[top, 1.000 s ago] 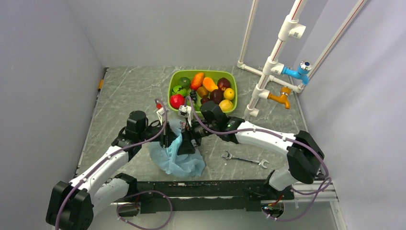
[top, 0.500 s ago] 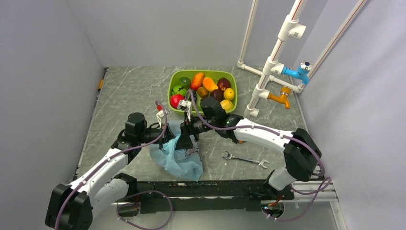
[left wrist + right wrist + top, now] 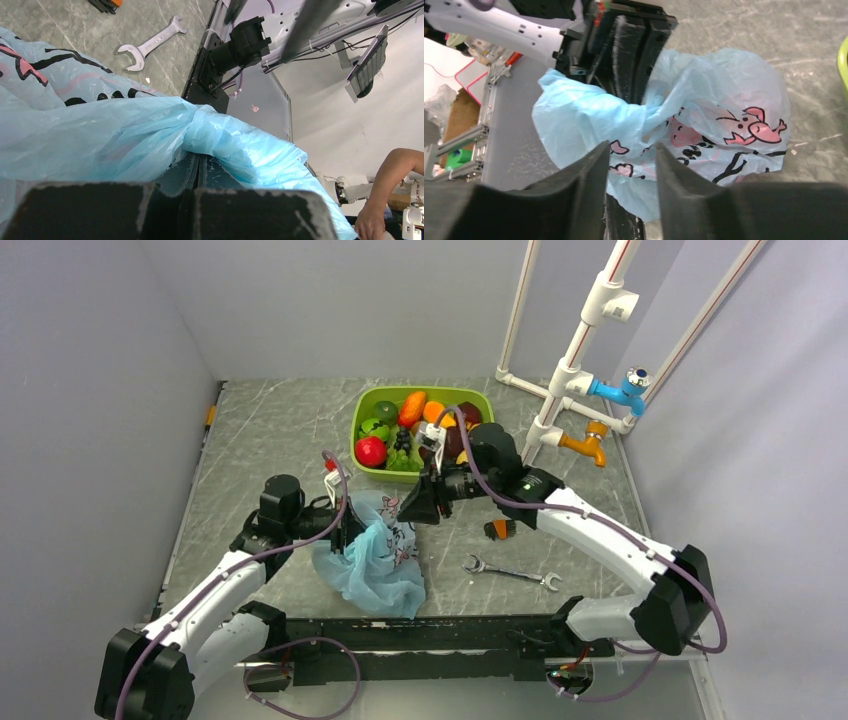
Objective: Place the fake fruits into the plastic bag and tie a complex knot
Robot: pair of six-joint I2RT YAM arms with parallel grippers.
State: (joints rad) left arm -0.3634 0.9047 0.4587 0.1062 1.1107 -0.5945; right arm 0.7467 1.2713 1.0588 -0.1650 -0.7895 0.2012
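The light-blue plastic bag (image 3: 382,565) with dark and pink figures lies crumpled on the table in front of the arms. My left gripper (image 3: 352,532) is shut on a gathered fold of the bag (image 3: 235,135), the jaws (image 3: 200,160) pressed together. My right gripper (image 3: 407,517) hangs open and empty just above the bag's right side (image 3: 719,115), its fingertips (image 3: 631,150) apart. The fake fruits (image 3: 420,430), red, orange, yellow, green and dark purple, lie in the lime-green tray (image 3: 362,410). What is inside the bag is hidden. No knot is in view.
A steel wrench (image 3: 510,572) lies right of the bag, also in the left wrist view (image 3: 150,45). A small orange-and-black object (image 3: 497,530) lies near the right forearm. White pipes with blue and orange taps (image 3: 560,380) stand at the back right.
My right gripper has drawn out of the bag's mouth and moved back and right, toward the tray. The left gripper keeps its hold; the bag has sagged a little.
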